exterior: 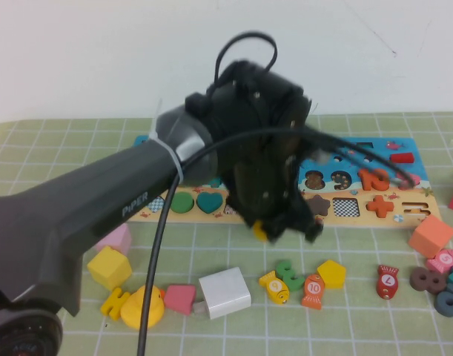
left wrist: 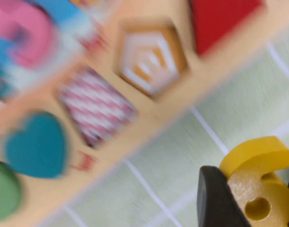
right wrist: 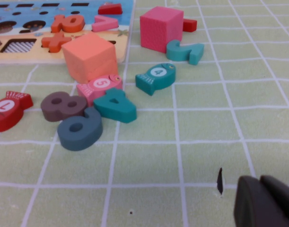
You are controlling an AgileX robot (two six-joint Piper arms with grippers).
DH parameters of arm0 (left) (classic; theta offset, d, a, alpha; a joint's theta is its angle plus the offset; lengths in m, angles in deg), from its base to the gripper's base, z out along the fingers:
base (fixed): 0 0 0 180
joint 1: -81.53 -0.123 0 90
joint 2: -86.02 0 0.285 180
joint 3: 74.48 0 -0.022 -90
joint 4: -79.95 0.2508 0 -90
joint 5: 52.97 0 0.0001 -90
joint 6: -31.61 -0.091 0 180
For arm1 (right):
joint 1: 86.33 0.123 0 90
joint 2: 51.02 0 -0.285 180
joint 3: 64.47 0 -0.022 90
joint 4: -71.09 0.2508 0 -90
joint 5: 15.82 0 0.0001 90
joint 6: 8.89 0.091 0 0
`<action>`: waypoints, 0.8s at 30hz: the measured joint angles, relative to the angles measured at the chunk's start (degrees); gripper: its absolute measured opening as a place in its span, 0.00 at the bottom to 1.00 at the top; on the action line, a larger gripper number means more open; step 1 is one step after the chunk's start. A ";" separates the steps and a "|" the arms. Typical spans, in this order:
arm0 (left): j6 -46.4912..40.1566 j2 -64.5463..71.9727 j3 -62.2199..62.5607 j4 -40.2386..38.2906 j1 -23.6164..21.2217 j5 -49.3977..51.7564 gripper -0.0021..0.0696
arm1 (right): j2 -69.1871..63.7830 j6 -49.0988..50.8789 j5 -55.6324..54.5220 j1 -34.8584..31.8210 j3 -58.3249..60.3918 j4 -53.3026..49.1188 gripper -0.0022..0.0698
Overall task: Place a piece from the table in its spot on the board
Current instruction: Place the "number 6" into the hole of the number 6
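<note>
Left gripper (exterior: 285, 231) hangs just in front of the board's (exterior: 415, 217) near edge, over the table (exterior: 63, 148), with the piece (left wrist: 258, 189), the yellow 6, between my fingers (left wrist: 215, 198). Wrist view shows a dark pad against one side of the numeral and a sliver of the other at the far side, so the jaws are set about the width of the 6; I read that as a grip, though I can't confirm both pads are fully seated. In the high view only a yellow corner (exterior: 261, 232) pokes out under the fingers. My guess is the 6 is held edge-on by its flat sides so it can drop straight into its recess; that slot sits hidden behind my wrist, so alignment is unverified. Right gripper (right wrist: 265, 203) is parked well above the mat, right of the loose pieces, and its fingertips look pressed together on nothing. Counts in the right wrist view: two cubes (salmon (right wrist: 90, 54), pink (right wrist: 161, 27)), three numbered fish (red 1 (right wrist: 9, 106), pink 5 (right wrist: 100, 85), teal 4 (right wrist: 156, 75)), four loose numerals clustered by them. Left wrist view, on the tan strip: one teal heart (left wrist: 36, 144), one green disc (left wrist: 2, 189) and one red block seated, two empty cut-outs.
</note>
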 joint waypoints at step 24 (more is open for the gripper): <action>15.65 4.79 4.16 -2.37 -9.03 -20.08 0.39 | 0.00 0.00 0.00 0.00 0.00 0.00 0.03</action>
